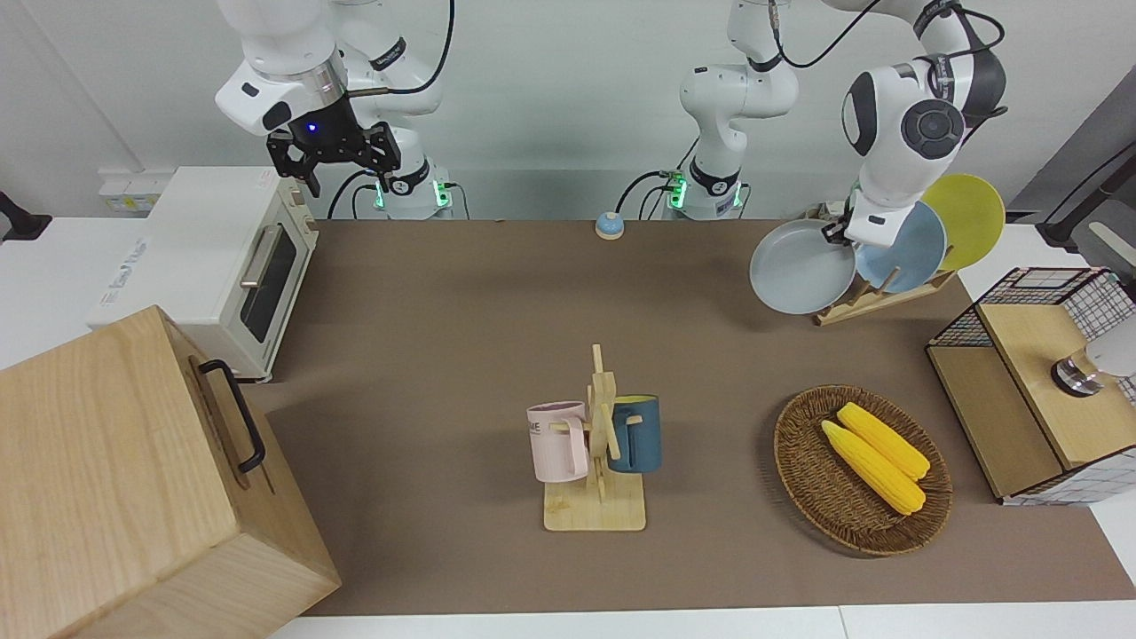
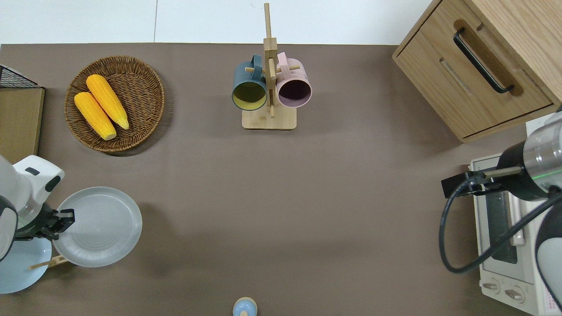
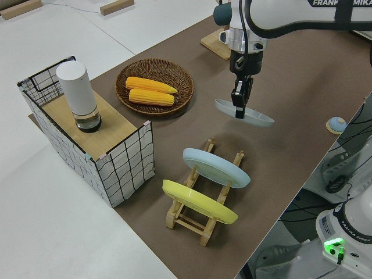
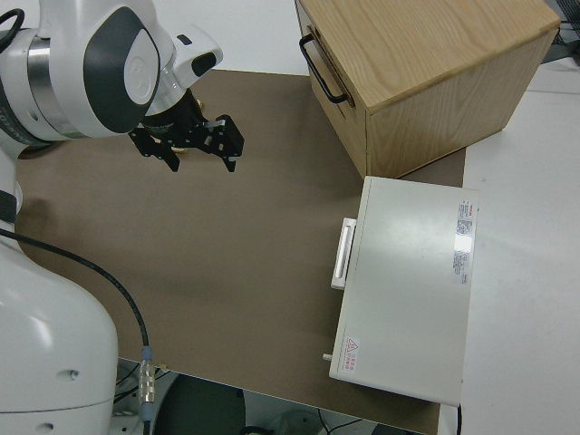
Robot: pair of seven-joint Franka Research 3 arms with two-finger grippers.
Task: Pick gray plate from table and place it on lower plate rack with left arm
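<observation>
- Left gripper (image 3: 239, 100) clenched on rim of the gray plate (image 2: 97, 226); plate lifted clear of the table (image 2: 281, 210), held tilted.
- Plate hangs over the mat just beside the lower plate rack (image 3: 200, 200), not yet in a slot.
- Rack holds a blue plate (image 3: 216, 167) and a yellow plate (image 3: 197, 201), both slanted.
- Right gripper (image 4: 188, 145) parked, fingers spread.

Robot lab: two arms, staged kitchenware table (image 1: 461, 293).
</observation>
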